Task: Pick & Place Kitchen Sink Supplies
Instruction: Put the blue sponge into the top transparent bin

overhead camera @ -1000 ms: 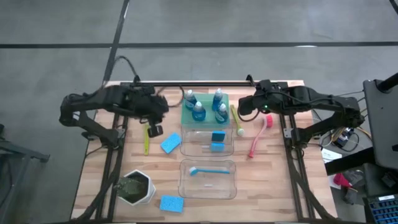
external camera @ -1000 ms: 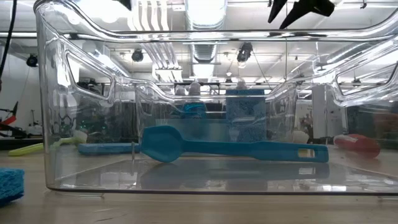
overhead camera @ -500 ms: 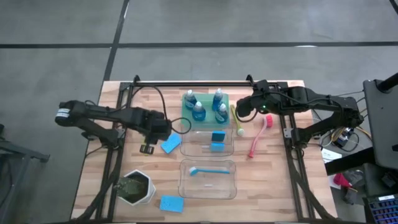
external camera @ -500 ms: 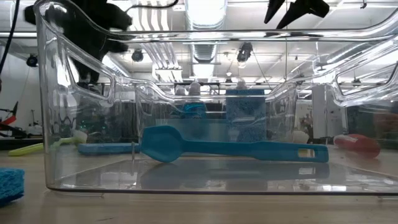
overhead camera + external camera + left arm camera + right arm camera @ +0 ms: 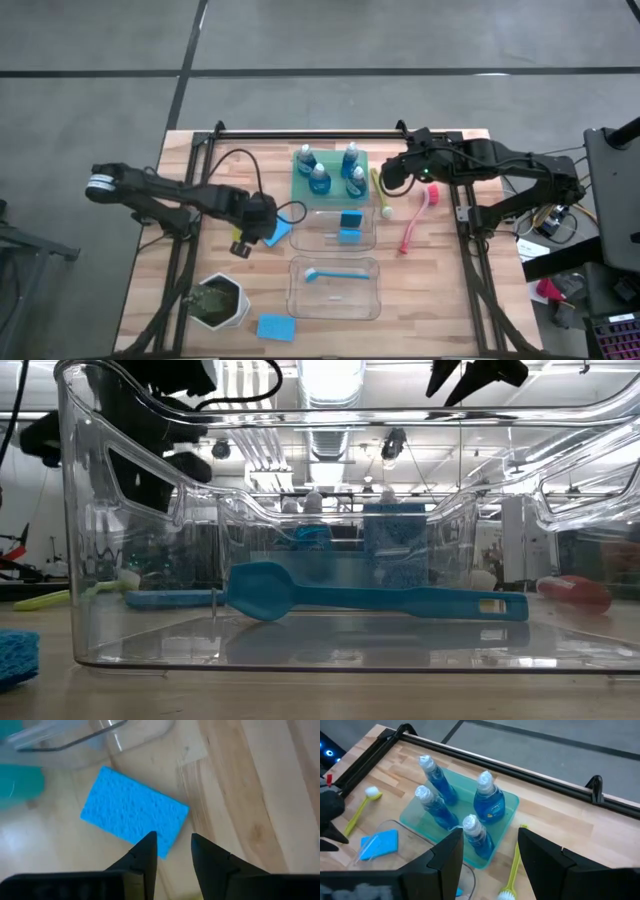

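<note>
A blue sponge (image 5: 132, 812) lies flat on the table just left of the middle clear bin (image 5: 333, 228); it also shows in the high view (image 5: 277, 236). My left gripper (image 5: 172, 847) is open and points down over the sponge's edge, without clear touch; in the high view it (image 5: 243, 245) stands beside the sponge. My right gripper (image 5: 490, 840) is open and empty, held above the green tray's right side (image 5: 385, 180). Several blue bottles (image 5: 487, 800) stand on the tray (image 5: 507, 802). Two sponges (image 5: 348, 226) lie in the middle bin. A blue brush (image 5: 335, 271) lies in the near bin.
A yellow-green brush (image 5: 382, 195) and a pink-red brush (image 5: 415, 222) lie right of the bins. Another yellow-green brush (image 5: 357, 812) lies left of the tray. A white pot of greenery (image 5: 218, 300) and a sponge (image 5: 275, 327) sit near the front edge.
My left gripper has gone toward the table's near edge and down, from beside the tray's left to over the sponge left of the middle bin. The sponge has stayed where it was.
</note>
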